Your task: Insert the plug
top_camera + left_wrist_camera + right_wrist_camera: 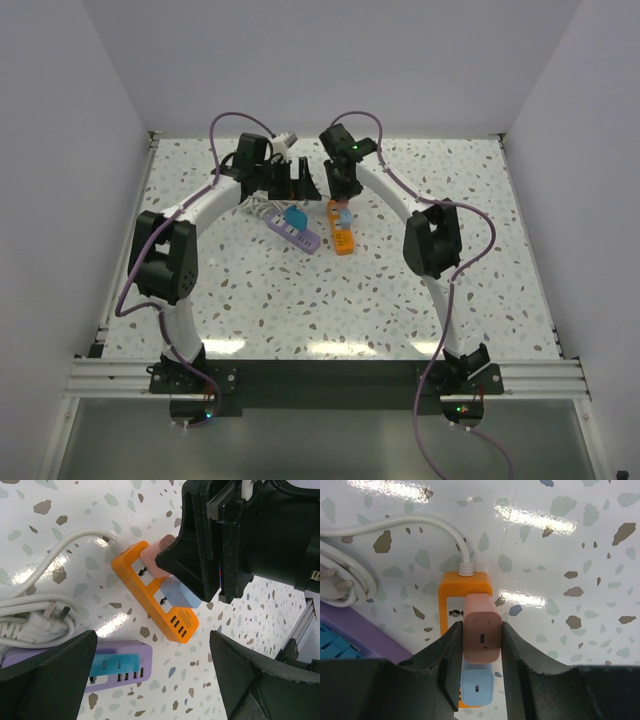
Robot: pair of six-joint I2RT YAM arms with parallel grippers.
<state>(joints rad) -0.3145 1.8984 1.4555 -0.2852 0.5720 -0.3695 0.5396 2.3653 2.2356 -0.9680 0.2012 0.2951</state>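
The right gripper (481,647) is closed narrowly on the pink plug (481,630), one finger pressed to each side, and the plug stands on the orange power strip (465,582) at the socket nearest the cord end. Its prongs are hidden beneath its body, so how deep it sits cannot be told. At 6 o'clock from it, touching or nearly so, a blue charger (477,687) sits on the same strip, its lower edge showing between the fingers. A white cord (420,527) leaves the strip at 12 o'clock and curves off toward 9. At 8 o'clock a purple power strip (355,630) is half hidden behind the left finger. The left gripper (152,650) hangs spread wide and holds nothing; only its two finger ends show. Its camera sees the pink plug mostly covered by the right gripper, and a teal plug (107,665) on the purple strip. Both strips lie mid-table (450,200).
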